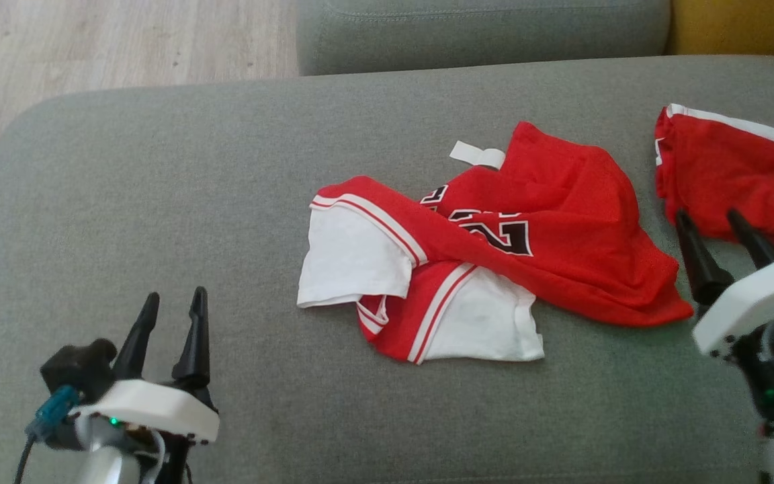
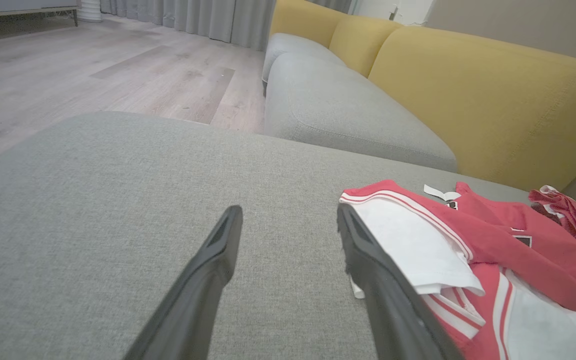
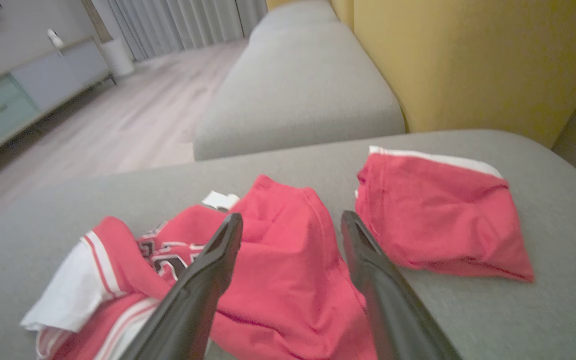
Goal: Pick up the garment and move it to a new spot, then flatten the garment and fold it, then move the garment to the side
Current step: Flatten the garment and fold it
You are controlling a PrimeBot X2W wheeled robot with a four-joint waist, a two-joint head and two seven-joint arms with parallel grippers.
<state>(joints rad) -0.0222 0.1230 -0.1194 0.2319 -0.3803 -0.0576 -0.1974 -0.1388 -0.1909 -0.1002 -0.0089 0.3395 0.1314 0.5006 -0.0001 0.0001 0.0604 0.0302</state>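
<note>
Both grippers are empty. The left gripper has its jaws wide with nothing between them, over bare cushion. The jersey sits to its right, near but not touching. The right gripper also has its jaws apart and holds nothing. The jersey's red body lies ahead-left of its fingertips, and a second red piece lies ahead-right, close by.

The jersey is crumpled mid-cushion, with a white sleeve flopped over and the number partly hidden. We judge flattening not yet done.

Risks:
- The right gripper sits between two red cloths, so a slightly off reach could pinch the wrong piece or catch both.
- Layers are doubled at the near hem. A deep pinch would lift a bunch rather than one edge.
- If the left gripper takes the sleeve alone, the body will trail and twist.
- Dragging rightward could push the jersey into the second piece.
</note>
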